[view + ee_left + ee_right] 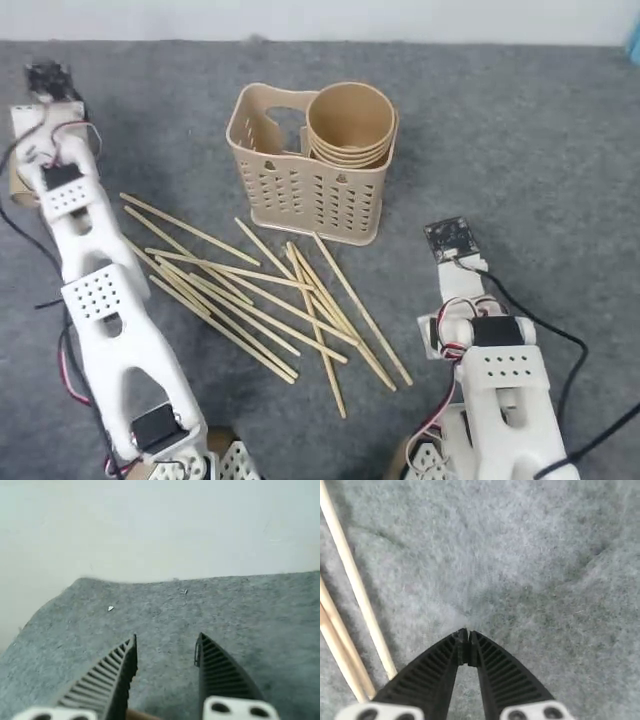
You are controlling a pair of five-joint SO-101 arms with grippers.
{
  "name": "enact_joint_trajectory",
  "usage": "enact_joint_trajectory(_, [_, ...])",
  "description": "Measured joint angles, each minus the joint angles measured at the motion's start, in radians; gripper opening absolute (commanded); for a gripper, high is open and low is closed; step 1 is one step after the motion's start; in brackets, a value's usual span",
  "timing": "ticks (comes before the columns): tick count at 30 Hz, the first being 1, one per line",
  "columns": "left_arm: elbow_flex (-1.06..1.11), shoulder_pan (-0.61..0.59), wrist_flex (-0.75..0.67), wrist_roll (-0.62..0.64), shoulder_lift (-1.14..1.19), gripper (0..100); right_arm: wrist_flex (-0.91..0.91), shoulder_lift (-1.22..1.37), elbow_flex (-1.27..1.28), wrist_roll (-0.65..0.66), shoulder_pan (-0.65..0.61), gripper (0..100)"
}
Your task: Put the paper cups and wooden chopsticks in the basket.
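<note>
1. The basket (pixel 300 195), a beige plastic one with perforated walls, stands upright on the grey felt surface (pixel 530 140) towards the far side, roughly midway between the two arms.
2. Most of the paper cups (pixel 350 125) are nested into one stack. It stands upright inside the basket, at the end nearer the right arm, with the rims rising a little above the basket's wall.
3. The wooden chopsticks (pixel 255 295) lie loose on the surface in front of the basket, between the arms. They are fanned out and cross one another in several places. One of them has its far end close to the basket's foot.
4. The left arm (pixel 95 290) stretches along the left edge of the surface towards the far corner, well apart from the basket and the chopsticks.
5. The left gripper (pixel 165 647) is spread, with a clear gap between its two ribbed black fingers and nothing between them. It hangs over bare felt near the edge of the surface, with a pale wall beyond.
6. The right arm (pixel 495 375) sits to the right of the chopstick pile, with its wrist pointing down at the surface.
7. The right gripper (pixel 468 647) is pressed together with its tips meeting, pinching nothing. It points at bare felt just beside a few chopsticks (pixel 355 582), whose ends lie next to one of its fingers.
</note>
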Motion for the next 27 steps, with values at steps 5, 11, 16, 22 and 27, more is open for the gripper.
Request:
enact_joint_trajectory(5, [0.000, 0.002, -0.052, -0.035, 0.037, 18, -0.005, 0.000, 0.000, -0.006, 0.000, 0.9])
enact_joint_trajectory(11, [-0.017, 0.006, 0.146, -0.037, 0.008, 18, -0.009, 0.000, 0.000, -0.006, 0.000, 0.9])
enact_joint_trajectory(16, [-0.008, -0.006, 0.468, -0.037, -0.106, 18, -0.009, 0.000, 0.000, -0.006, 0.000, 0.9])
enact_joint_trajectory(22, [-0.002, -0.029, 0.887, -0.037, -0.245, 18, -0.009, 0.000, 0.000, -0.006, 0.000, 0.9])
enact_joint_trajectory(27, [0.002, -0.058, 1.188, -0.037, -0.302, 18, -0.009, 0.000, 0.000, -0.006, 0.000, 0.9])
